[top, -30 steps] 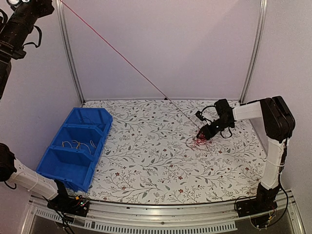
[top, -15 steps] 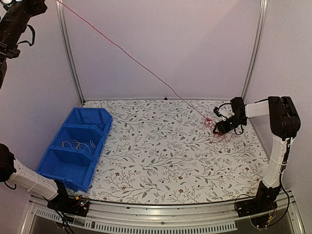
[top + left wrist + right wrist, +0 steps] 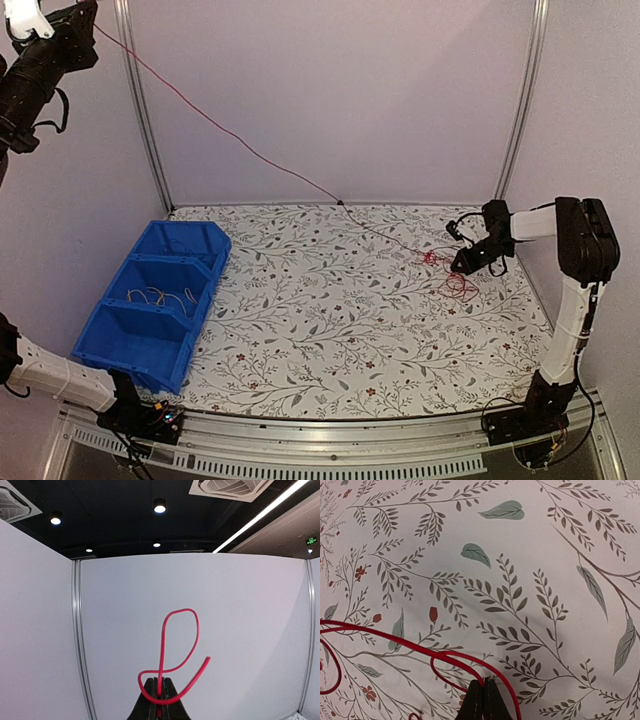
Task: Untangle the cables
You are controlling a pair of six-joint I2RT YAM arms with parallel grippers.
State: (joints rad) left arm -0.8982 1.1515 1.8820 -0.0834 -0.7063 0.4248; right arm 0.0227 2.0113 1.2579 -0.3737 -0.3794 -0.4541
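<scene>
Top external view: the left gripper [image 3: 82,18], raised high at the upper left, is pinching one end of a red cable [image 3: 250,150]. The cable is sloping down to loose loops on the floral table [image 3: 300,320], where the right gripper [image 3: 463,266] is clamping a strand between closed fingers.

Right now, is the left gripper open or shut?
The left gripper is shut: in the left wrist view its jaws meet on the red cable, which loops above them.

Pale walls [image 3: 340,90], floral table [image 3: 330,330], dark ceiling [image 3: 115,525]
</scene>
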